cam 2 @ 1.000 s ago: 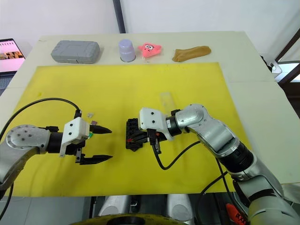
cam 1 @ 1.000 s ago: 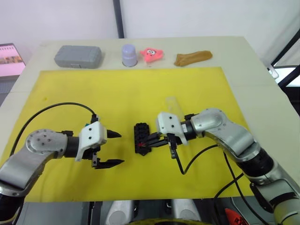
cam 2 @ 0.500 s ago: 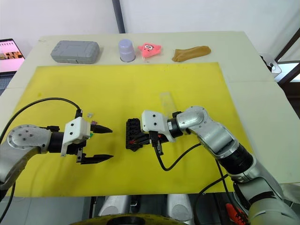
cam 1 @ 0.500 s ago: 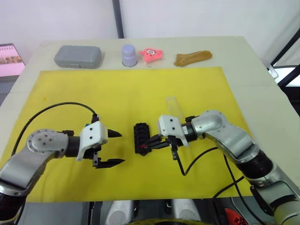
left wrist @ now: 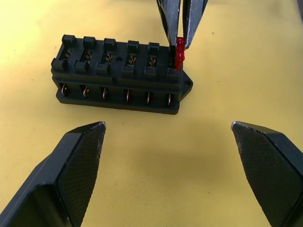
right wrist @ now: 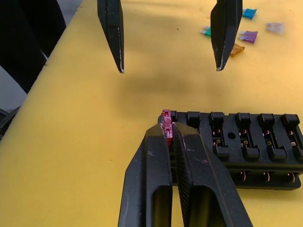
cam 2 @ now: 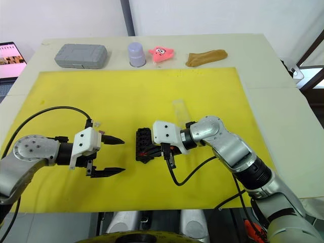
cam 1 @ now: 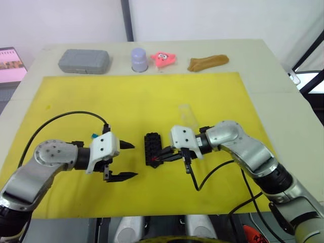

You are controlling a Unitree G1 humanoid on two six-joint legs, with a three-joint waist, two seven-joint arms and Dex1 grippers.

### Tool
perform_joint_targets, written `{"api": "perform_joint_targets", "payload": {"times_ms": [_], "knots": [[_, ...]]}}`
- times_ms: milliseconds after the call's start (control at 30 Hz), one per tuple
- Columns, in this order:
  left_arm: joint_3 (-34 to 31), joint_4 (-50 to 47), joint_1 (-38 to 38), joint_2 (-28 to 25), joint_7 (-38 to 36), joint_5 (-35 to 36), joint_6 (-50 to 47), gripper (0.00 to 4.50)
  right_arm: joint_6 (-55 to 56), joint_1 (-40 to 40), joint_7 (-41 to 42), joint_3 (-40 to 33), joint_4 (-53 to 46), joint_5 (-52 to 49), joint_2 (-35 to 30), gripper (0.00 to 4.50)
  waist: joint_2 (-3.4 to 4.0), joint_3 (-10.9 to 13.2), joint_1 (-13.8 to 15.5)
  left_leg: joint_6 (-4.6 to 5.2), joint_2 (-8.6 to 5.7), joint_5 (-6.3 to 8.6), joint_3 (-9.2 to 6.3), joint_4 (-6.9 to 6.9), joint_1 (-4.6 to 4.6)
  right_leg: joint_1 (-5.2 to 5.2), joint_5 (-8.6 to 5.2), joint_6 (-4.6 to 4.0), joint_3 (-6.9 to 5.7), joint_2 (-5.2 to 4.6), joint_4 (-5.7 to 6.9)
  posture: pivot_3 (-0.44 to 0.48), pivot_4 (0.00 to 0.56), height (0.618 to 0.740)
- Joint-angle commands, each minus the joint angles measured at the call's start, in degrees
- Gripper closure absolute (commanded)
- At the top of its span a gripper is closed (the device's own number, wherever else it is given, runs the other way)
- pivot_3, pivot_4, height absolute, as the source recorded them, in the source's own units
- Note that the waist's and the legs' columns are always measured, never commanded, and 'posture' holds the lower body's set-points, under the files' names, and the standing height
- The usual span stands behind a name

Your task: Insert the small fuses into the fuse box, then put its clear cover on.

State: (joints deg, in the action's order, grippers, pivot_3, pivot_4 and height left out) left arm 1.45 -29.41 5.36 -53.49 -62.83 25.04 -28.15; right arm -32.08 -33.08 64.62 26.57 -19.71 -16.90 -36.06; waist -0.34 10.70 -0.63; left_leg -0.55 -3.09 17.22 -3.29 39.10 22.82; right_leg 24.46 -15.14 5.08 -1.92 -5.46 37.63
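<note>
The black fuse box (cam 1: 152,148) lies on the yellow mat between my two grippers. My right gripper (right wrist: 169,128) is shut on a red fuse (left wrist: 180,54) and holds it upright at the box's end slot; I cannot tell how deep it sits. My left gripper (cam 1: 132,161) stands open just left of the box, nothing between its fingers (left wrist: 78,161). Blue, green, purple, orange and clear fuses (right wrist: 244,33) lie loose on the mat behind the left gripper. The clear cover (cam 1: 187,114) rests on the mat just beyond the right gripper.
Along the table's far edge stand a grey case (cam 1: 84,61), a lavender cup (cam 1: 139,59), a pink toy (cam 1: 164,58) and a brown object (cam 1: 207,62). A screen (cam 1: 11,63) sits off the table's left side. Black cables loop from both wrists.
My left gripper has shifted a little to the right, closer to the fuse box, still open. The right gripper stays at the box's end slot with the red fuse.
</note>
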Motion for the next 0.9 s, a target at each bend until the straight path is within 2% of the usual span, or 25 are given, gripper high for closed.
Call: {"api": "perform_joint_targets", "payload": {"times_ms": [33, 300, 900], "knots": [[-0.17, -1.20, 0.58, 0.17, 0.34, -0.10, 0.80, 0.03, 0.90, 0.34, 0.28, -0.09, 0.07, 0.72, 0.34, 4.50, 0.00, 0.00, 0.00, 0.00, 0.00, 0.00, 0.00, 0.00, 0.00, 0.00, 0.00, 0.00, 0.00, 0.00, 0.00, 0.000, 0.150, 0.731], [-0.12, -1.53, 0.39, 0.35, 0.72, 0.12, 0.62, 0.03, 1.86, 0.69, 0.60, 0.17, 1.19, 1.57, 0.49, 4.50, 0.00, 0.00, 0.00, 0.00, 0.00, 0.00, 0.00, 0.00, -0.05, -0.04, 0.00, 0.00, 0.00, 0.00, 0.00, 0.000, 0.150, 0.731], [0.32, -1.67, 0.33, 0.70, 0.71, 0.12, 0.62, 0.03, -3.74, -1.11, 0.38, -3.36, -1.29, -2.53, 1.16, 4.50, 0.00, 0.00, 0.00, 0.00, 0.00, 0.00, 0.00, 0.00, -0.07, -0.07, 0.00, 0.00, 0.00, 0.00, 0.00, 0.000, 0.150, 0.731]]}}
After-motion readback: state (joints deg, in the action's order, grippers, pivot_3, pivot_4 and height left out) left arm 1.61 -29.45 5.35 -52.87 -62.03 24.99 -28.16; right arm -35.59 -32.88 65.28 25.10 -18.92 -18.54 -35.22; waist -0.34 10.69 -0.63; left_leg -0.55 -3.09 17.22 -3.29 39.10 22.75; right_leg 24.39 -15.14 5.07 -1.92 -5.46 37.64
